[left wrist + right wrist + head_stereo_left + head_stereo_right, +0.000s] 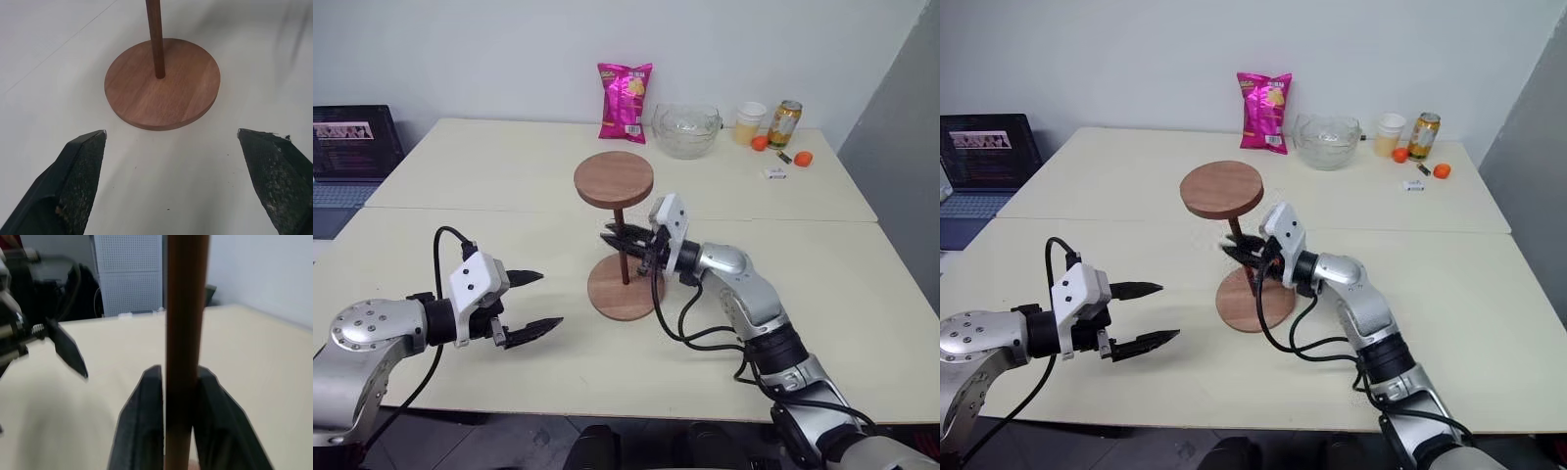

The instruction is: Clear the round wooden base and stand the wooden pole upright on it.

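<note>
Cream table (509,166): wooden pole (622,245) stands in cleared round wooden base (625,287); our right gripper (628,243) pinches it, left gripper (530,305) gapes empty.

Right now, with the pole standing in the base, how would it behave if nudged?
The wooden pole looks stiff but top-heavy, with a wide disc up top, so a nudge would likely tip it. The round wooden base is flat and broad, which should help. The right pincer grips the rod.
</note>
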Available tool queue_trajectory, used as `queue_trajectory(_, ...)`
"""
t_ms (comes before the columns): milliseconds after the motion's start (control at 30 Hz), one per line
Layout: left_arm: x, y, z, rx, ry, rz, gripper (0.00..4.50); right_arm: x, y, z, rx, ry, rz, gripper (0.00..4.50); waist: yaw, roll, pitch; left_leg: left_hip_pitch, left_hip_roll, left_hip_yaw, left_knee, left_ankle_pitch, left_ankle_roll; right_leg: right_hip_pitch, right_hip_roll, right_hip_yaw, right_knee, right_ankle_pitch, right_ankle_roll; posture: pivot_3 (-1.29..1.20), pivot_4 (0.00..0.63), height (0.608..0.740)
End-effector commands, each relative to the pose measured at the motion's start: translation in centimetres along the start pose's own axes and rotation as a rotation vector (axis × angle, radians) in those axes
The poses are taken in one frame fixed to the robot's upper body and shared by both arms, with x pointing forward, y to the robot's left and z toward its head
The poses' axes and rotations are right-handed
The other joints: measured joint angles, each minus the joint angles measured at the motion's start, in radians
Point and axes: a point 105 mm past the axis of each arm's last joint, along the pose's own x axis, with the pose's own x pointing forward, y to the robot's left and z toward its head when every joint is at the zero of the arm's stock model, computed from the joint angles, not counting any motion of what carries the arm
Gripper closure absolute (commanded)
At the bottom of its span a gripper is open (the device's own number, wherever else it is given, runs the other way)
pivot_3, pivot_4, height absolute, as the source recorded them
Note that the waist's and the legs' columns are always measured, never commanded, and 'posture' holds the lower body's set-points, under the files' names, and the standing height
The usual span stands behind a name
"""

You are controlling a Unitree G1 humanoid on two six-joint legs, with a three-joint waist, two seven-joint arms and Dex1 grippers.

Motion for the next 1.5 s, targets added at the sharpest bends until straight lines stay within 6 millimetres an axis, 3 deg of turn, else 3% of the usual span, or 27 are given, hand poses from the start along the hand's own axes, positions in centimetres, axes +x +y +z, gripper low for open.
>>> queue_trajectory(33, -0.1, 0.1, 0.6, 0.040, -0.010, 0.003, 0.00, -0.1, 0.3, -0.1, 0.023, -0.001, 0.018, 2.69, -0.001, -0.003, 0.010, -0.003, 0.000, 0.000, 0.001, 0.000, 0.000, 0.000, 0.000, 0.000, 0.001, 0.000, 0.000, 0.00, 0.150, 0.740)
queue_trajectory(133, -0.1, 0.2, 0.6, 0.042, -0.009, 0.002, 0.00, -0.2, 0.1, 0.4, 0.009, -0.025, 0.012, 2.15, -0.005, -0.002, 0.012, -0.020, 0.000, 0.001, 0.004, 0.001, 0.000, -0.016, 0.000, 0.001, 0.006, 0.002, -0.001, 0.00, 0.150, 0.740)
queue_trajectory(433, -0.1, 0.3, 0.8, 0.044, -0.018, 0.004, 0.00, -0.7, 0.1, 1.0, 0.000, -0.051, 0.035, 0.04, -0.009, -0.001, 0.013, -0.020, 0.001, 0.002, 0.002, 0.001, 0.000, -0.016, 0.001, 0.000, 0.005, 0.001, -0.001, 0.00, 0.150, 0.740)
queue_trajectory(767, -0.2, 1.2, 2.0, 0.023, -0.074, 0.047, 0.00, -2.4, 1.0, 2.0, -0.083, -0.029, 0.132, 0.04, -0.009, -0.001, 0.013, -0.020, 0.001, 0.002, 0.002, 0.001, 0.000, -0.016, 0.001, 0.000, 0.005, 0.001, -0.001, 0.00, 0.150, 0.740)
queue_trajectory(1100, -1.0, 2.1, 1.6, 0.066, 0.033, 0.083, 0.00, -9.0, -1.6, 3.2, -0.228, 0.118, 0.147, 0.04, -0.004, -0.002, 0.016, -0.019, 0.001, 0.003, 0.003, 0.001, 0.000, -0.015, 0.001, 0.000, 0.005, 0.000, -0.001, 0.00, 0.150, 0.740)
queue_trajectory(1233, -1.7, 2.8, 1.5, 0.095, 0.050, 0.111, 0.00, -13.5, -2.6, 4.8, -0.249, 0.197, 0.149, 0.04, -0.003, -0.001, 0.020, -0.019, 0.001, 0.003, 0.003, 0.001, 0.000, -0.015, 0.002, 0.000, 0.005, 0.001, -0.001, 0.00, 0.150, 0.740)
queue_trajectory(1367, -1.7, 3.1, 1.4, 0.100, 0.059, 0.108, 0.00, -15.5, -2.7, 5.5, -0.268, 0.244, 0.159, 0.04, 0.000, -0.002, 0.023, -0.019, 0.001, 0.003, 0.003, 0.001, 0.000, -0.015, 0.002, 0.000, 0.005, 0.001, -0.001, 0.00, 0.150, 0.740)
queue_trajectory(1500, -1.7, 3.3, 1.6, 0.095, 0.053, 0.100, 0.00, -16.3, -2.7, 5.9, -0.283, 0.258, 0.145, 0.04, -0.003, -0.004, 0.024, -0.019, 0.002, 0.003, 0.003, 0.001, 0.000, -0.015, 0.002, 0.000, 0.005, 0.001, -0.001, 0.00, 0.150, 0.740)
